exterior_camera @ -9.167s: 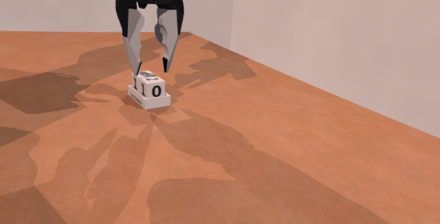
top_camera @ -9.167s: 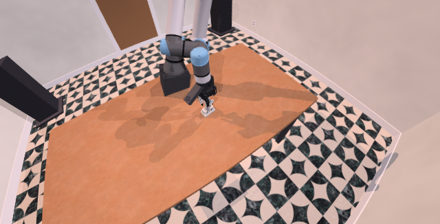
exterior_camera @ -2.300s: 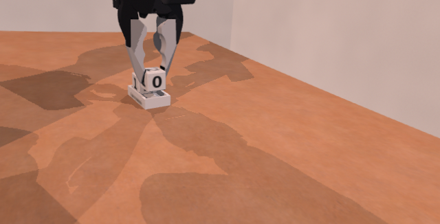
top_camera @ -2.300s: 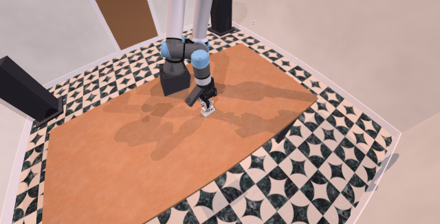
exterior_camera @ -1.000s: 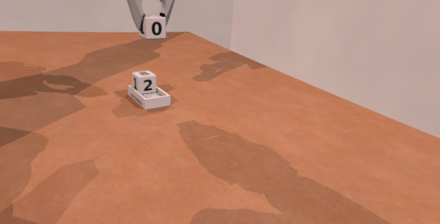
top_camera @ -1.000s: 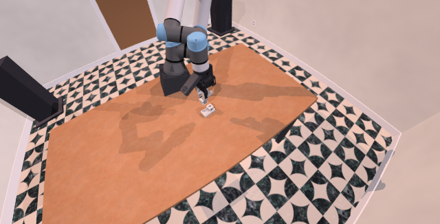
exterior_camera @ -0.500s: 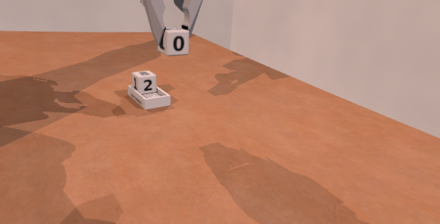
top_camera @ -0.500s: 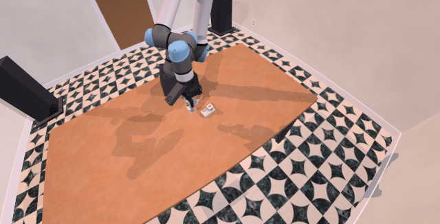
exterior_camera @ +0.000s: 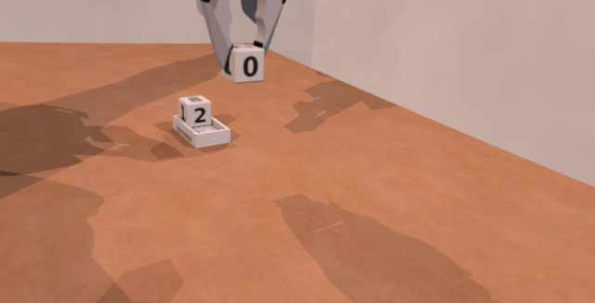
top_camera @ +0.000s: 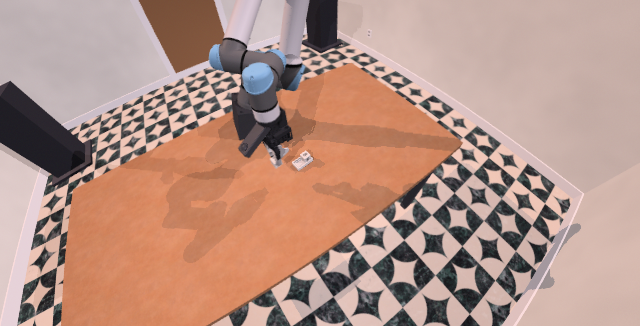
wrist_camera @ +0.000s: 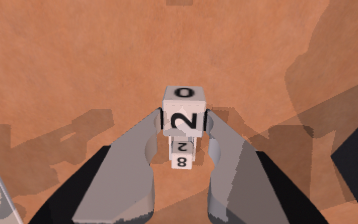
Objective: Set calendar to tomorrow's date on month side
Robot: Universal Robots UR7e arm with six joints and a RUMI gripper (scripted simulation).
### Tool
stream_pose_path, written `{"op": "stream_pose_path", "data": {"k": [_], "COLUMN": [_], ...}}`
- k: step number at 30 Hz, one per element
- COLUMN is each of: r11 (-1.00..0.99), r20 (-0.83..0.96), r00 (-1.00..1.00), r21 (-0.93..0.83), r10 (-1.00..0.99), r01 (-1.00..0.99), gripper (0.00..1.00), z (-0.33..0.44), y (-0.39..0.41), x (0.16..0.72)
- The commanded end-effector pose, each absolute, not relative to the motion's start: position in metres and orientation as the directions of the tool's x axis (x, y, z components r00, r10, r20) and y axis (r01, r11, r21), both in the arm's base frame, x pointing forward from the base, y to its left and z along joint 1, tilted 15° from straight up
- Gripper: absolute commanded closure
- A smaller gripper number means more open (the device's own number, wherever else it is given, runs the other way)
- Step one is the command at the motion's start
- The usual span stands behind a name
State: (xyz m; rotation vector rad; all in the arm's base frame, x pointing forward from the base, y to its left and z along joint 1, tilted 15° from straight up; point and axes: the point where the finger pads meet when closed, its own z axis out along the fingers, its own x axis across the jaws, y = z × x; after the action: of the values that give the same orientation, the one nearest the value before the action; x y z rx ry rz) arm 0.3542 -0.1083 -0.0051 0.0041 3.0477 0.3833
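My gripper is shut on a white number cube and holds it in the air above the table. The held cube shows an upright 0 toward the exterior camera and a sideways 2 toward the wrist camera; the fingers cover two sides. The white tray stands on the table, with lettering on its long left side in the exterior view. The other cube sits in the tray's far half, showing 1 on the lettered side, 2 toward the open half and 8 on top.
The tray's half nearer the exterior camera has no cube in it. The orange-brown table carries several arm shadows. Two dark columns stand beyond the table.
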Motion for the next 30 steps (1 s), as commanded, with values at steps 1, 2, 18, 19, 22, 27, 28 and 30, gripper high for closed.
{"op": "stream_pose_path", "data": {"k": [1,2,18,19,22,27,28,30], "r11": [0.968,0.968,0.968,0.968,0.968,0.968,0.968,0.968], "r20": [-0.067,-0.067,-0.066,-0.066,-0.066,-0.066,-0.066,-0.066], "r00": [-0.998,-0.998,-0.998,-0.998,-0.998,-0.998,-0.998,-0.998], "r21": [0.251,0.251,0.251,0.251,0.251,0.251,0.251,0.251], "r10": [0.010,0.010,0.010,0.010,0.010,0.010,0.010,0.010], "r01": [-0.007,-0.007,-0.007,-0.007,-0.007,-0.007,-0.007,-0.007], "gripper": [0.89,0.89,0.89,0.89,0.89,0.89,0.89,0.89], "z": [-0.018,-0.021,-0.081,-0.084,-0.091,-0.096,-0.096,-0.097], "y": [-0.103,-0.102,-0.087,-0.086,-0.084,-0.083,-0.083,-0.083], "x": [0.354,0.354,0.359,0.359,0.359,0.360,0.360,0.360]}}
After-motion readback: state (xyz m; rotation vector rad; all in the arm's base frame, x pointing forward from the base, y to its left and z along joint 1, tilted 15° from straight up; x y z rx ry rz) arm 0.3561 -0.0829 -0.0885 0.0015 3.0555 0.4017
